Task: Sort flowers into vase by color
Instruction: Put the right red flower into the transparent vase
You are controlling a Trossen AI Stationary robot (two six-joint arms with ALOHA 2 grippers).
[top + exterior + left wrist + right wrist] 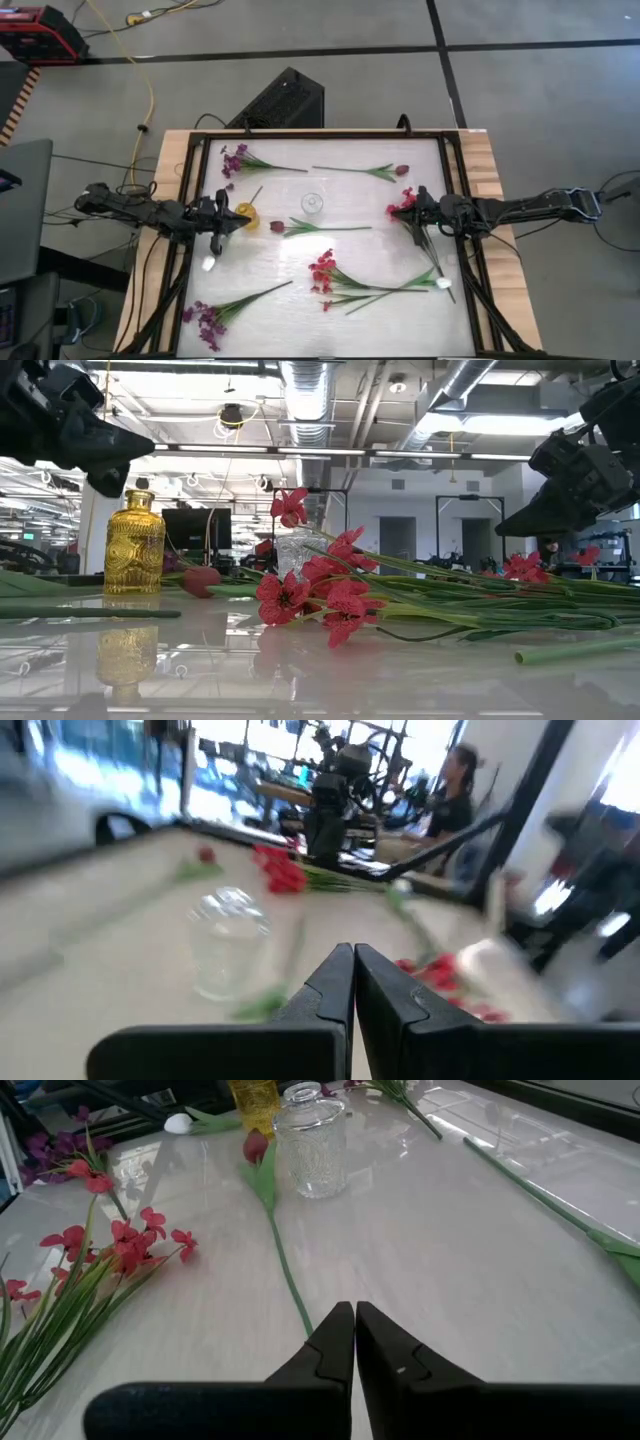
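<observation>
Left gripper (240, 221) clenched, empty, just beside yellow vase (246, 213); right gripper (408, 207) clenched, empty, above red sprig (400, 205), well apart from vase.

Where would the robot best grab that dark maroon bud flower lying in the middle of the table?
Probably on the dark maroon bud sprig's bare thin green stem, midway along, coming straight down from above. It lies flat and alone, clear of the clear glass vase, so a claw could straddle the stem crosswise without crushing the bud.
</observation>
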